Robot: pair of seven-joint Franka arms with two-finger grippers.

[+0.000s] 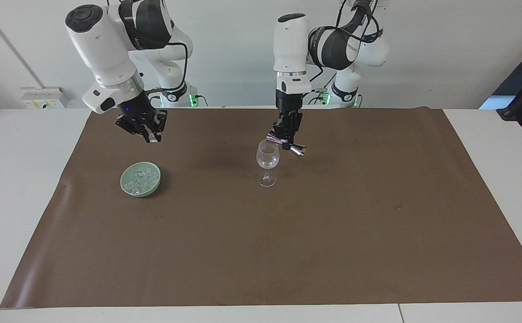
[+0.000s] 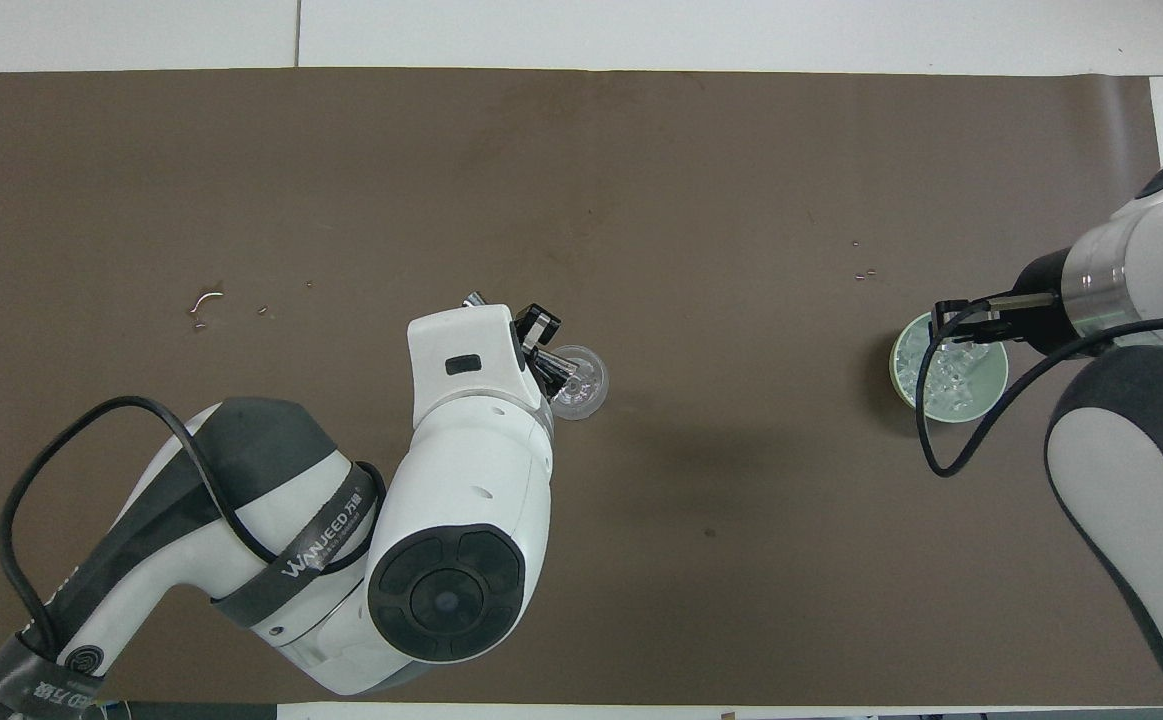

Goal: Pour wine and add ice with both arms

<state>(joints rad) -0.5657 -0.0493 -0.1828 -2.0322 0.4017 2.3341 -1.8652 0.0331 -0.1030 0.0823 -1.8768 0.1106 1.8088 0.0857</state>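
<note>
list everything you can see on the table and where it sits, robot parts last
wine glass: one, clear, upright mid-mat
jigger: one, shiny metal, tilted at the glass's rim, held by the left gripper
bowl: one, pale green, toward the right arm's end of the table
ice: many small clear cubes, in the bowl
mat: one, brown, covering most of the table
table: one, white
water drops: a few, clear, on the mat toward the left arm's end
left gripper: black, over the glass, shut on the jigger
right gripper: black, raised over the mat beside the bowl
</note>
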